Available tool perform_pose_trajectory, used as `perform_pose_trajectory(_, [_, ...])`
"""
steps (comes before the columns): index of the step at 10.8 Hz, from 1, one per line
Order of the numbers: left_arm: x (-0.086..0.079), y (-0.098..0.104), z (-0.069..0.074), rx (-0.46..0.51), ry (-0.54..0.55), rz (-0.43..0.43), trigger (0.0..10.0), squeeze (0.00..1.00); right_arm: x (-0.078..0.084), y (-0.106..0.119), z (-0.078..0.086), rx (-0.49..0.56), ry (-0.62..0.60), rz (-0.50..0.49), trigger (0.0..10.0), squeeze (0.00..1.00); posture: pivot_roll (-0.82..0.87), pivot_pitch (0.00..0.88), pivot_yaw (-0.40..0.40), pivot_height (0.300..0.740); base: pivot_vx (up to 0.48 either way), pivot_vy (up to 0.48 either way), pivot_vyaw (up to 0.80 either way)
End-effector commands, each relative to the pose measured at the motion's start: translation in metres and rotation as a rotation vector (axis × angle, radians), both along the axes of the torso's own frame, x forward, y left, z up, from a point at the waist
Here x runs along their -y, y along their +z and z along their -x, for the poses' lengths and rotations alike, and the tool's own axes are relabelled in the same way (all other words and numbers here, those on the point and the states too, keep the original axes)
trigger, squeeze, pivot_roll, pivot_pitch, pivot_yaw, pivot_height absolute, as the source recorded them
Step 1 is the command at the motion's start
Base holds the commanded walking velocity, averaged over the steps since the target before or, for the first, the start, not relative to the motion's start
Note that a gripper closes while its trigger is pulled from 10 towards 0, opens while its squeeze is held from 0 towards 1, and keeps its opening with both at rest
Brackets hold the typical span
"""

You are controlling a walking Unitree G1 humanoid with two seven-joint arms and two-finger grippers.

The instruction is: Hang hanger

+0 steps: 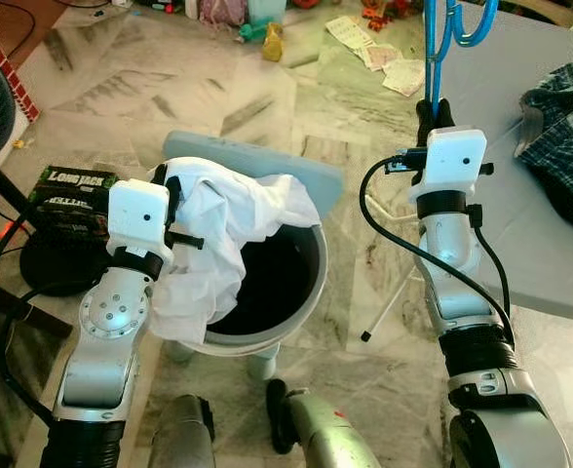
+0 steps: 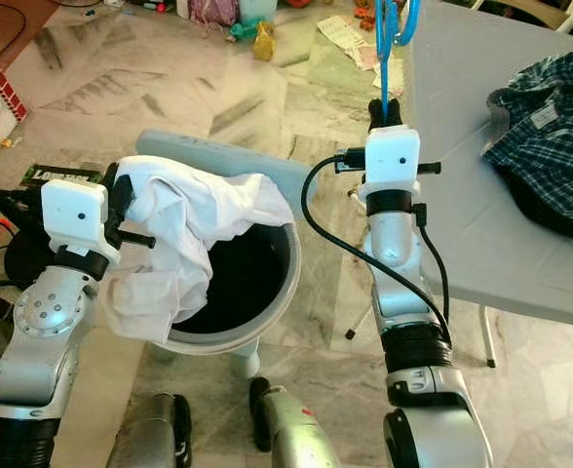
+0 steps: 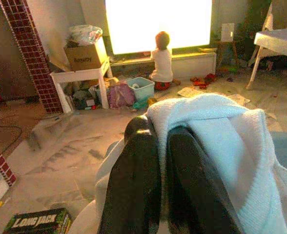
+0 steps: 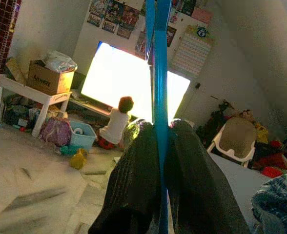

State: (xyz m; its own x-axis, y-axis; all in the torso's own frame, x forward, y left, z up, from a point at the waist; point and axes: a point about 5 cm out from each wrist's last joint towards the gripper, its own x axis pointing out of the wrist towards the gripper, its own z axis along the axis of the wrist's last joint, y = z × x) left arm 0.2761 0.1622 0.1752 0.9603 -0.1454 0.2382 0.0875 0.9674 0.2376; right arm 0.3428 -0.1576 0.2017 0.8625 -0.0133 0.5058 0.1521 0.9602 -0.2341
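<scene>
While the left gripper (image 1: 174, 200) pinches a white shirt (image 1: 223, 229) over the bucket (image 1: 301, 292), the right gripper (image 4: 155, 161) clamps a blue hanger (image 1: 442, 39) upright beside the table (image 1: 520, 195).

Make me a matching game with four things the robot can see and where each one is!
Things:
1. blue hanger
2. white shirt
3. plaid shirt
4. bucket

Places:
A. lying on the grey table
B. pinched in the right gripper
C. on the floor between the arms
D. held by the left gripper, draped over the bucket's rim

Pairs: 1-B, 2-D, 3-A, 4-C
</scene>
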Motion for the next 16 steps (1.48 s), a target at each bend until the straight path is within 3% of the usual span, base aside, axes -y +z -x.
perform_pose_trajectory(1, [0.003, 0.007, 0.0, 0.04, -0.022, -0.003, 10.0, 0.0, 0.005, 0.003, -0.001, 0.017, -0.015, 0.002, 10.0, 0.0, 0.15, 0.13, -0.083, 0.74, 0.0, -0.33, -0.43])
perform_pose_trajectory(5, [0.004, 0.008, -0.001, 0.044, -0.035, -0.012, 10.0, 0.0, 0.005, 0.003, -0.002, 0.019, -0.019, 0.001, 10.0, 0.0, 0.15, 0.129, -0.083, 0.74, 0.0, -0.331, -0.43])
perform_pose_trajectory(7, [0.001, 0.005, 0.0, 0.041, -0.059, -0.074, 10.0, 0.0, 0.006, 0.004, -0.003, 0.019, -0.024, 0.008, 10.0, 0.0, 0.15, 0.124, -0.085, 0.74, 0.0, -0.323, -0.43])
perform_pose_trajectory(10, [-0.003, 0.01, -0.004, 0.057, -0.052, -0.089, 10.0, 0.0, 0.006, 0.004, -0.004, 0.025, -0.024, 0.015, 10.0, 0.0, 0.15, 0.12, -0.086, 0.74, 0.0, -0.315, -0.7])
perform_pose_trajectory(13, [-0.003, 0.035, -0.009, 0.147, -0.075, -0.14, 10.0, 0.0, 0.006, 0.003, -0.004, 0.025, -0.023, 0.018, 10.0, 0.0, 0.15, 0.119, -0.087, 0.74, 0.0, -0.315, -0.71])
perform_pose_trajectory(16, [-0.003, 0.047, -0.011, 0.18, -0.066, -0.136, 10.0, 0.0, 0.005, 0.0, -0.003, 0.019, -0.022, 0.019, 10.0, 0.0, 0.15, 0.122, -0.085, 0.74, 0.0, -0.288, -0.62])
